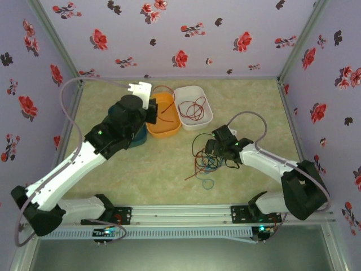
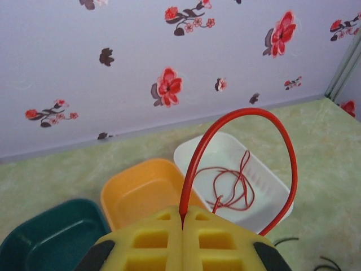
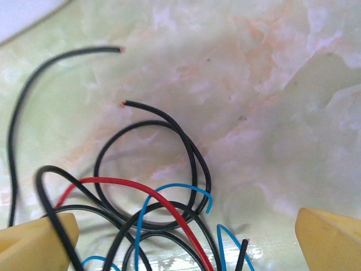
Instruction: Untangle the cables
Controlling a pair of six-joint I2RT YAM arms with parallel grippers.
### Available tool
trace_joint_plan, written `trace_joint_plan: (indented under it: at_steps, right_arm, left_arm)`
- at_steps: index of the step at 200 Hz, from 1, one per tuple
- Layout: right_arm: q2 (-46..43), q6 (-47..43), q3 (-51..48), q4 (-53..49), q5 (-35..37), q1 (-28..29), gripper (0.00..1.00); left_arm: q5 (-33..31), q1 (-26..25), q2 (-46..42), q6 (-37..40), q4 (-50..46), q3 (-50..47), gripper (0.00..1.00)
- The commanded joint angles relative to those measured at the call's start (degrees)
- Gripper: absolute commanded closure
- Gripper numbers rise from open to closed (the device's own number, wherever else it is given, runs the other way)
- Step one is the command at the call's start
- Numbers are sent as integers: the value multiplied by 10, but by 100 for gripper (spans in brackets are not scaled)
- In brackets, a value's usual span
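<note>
A tangle of black, red and blue cables [image 1: 204, 158] lies on the mat right of centre. My right gripper [image 1: 217, 149] hovers low over it, open; in the right wrist view its yellow fingertips [image 3: 35, 244] stand wide apart either side of black loops [image 3: 169, 169], a red cable [image 3: 163, 209] and a blue cable [image 3: 148, 210]. My left gripper [image 2: 183, 212] is shut on a thick red cable [image 2: 248, 113] that arches up and over to the right. In the top view the left gripper [image 1: 151, 113] sits above the orange bin [image 1: 169, 131].
Three bins stand at the back: a teal one [image 2: 22, 240], the orange one [image 2: 121, 195] and a white one [image 2: 271, 197] holding a thin red cable [image 2: 231, 189]. Floral walls close in the table on three sides. A blue loop [image 1: 208, 183] lies near the tangle.
</note>
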Motion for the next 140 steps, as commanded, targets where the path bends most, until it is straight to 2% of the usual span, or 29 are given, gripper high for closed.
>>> trace_joint_plan:
  at_steps: [1, 69, 80, 140]
  right_arm:
    - [-28, -4, 25, -24, 26, -4, 1]
    - [-81, -11, 61, -72, 69, -5, 1]
    - [-85, -9, 71, -89, 97, -5, 1]
    - [-110, -12, 110, -144, 161, -5, 1]
  left_arm:
    - [51, 23, 45, 29, 37, 53, 100]
    - [177, 72, 194, 25, 46, 187, 100]
    - [194, 77, 222, 20, 44, 211, 100]
    - [277, 94, 370, -7, -15, 342, 100]
